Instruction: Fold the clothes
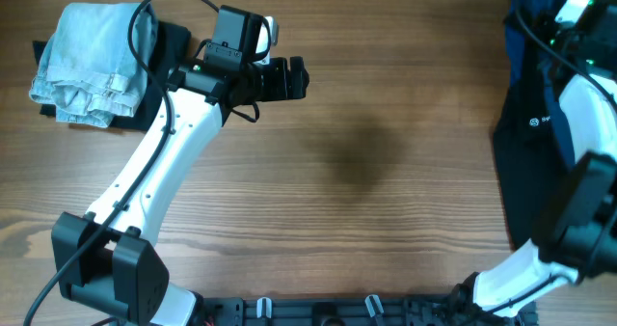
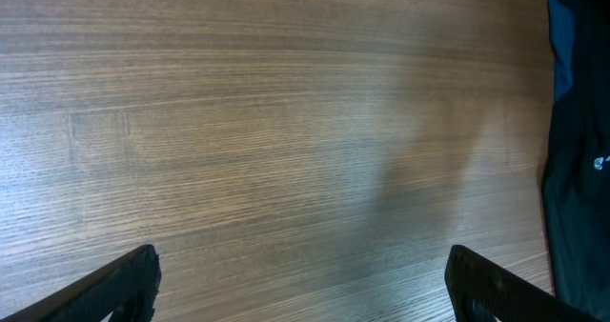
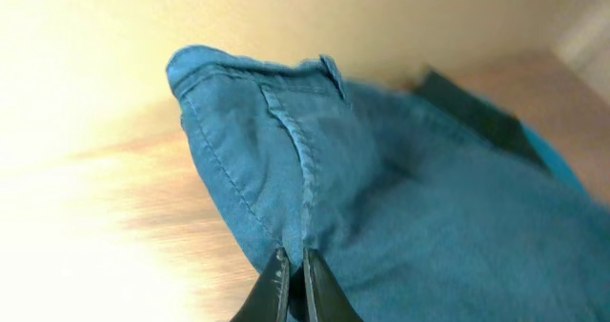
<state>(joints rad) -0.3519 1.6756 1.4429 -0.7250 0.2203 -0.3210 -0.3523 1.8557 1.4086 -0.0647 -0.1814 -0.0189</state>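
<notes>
The right gripper [image 3: 294, 261] has its jaws pinched tight on the navy-blue shorts [image 3: 381, 189], right on a stitched seam near one edge. The shorts sit bunched up in the upper right of the overhead view. They touch a black garment [image 1: 535, 162] with a small white logo, but I cannot tell if they lie on it or beside it. The left gripper [image 2: 301, 265] hangs over the worktop [image 1: 386, 201] with its jaws wide apart and nothing between them. I think the step now is to bring the shorts out to the bare middle of the worktop, so they can be laid flat and folded. To do this well, the right arm should lift the cloth high enough to clear the black garment and not drag it along. The jaws grip only a thin bit of seam, so a slow pull is safer than a quick tug, or the cloth may slip out. The left gripper could take another corner to help spread the shorts. The worktop is brown wood with fine lines and looks smooth, so cloth should slide on it. In the upper left of the overhead view a pale blue denim piece [image 1: 87, 61] lies in a bundle on something dark. The right wrist view shows a little of the room past the worktop.
</notes>
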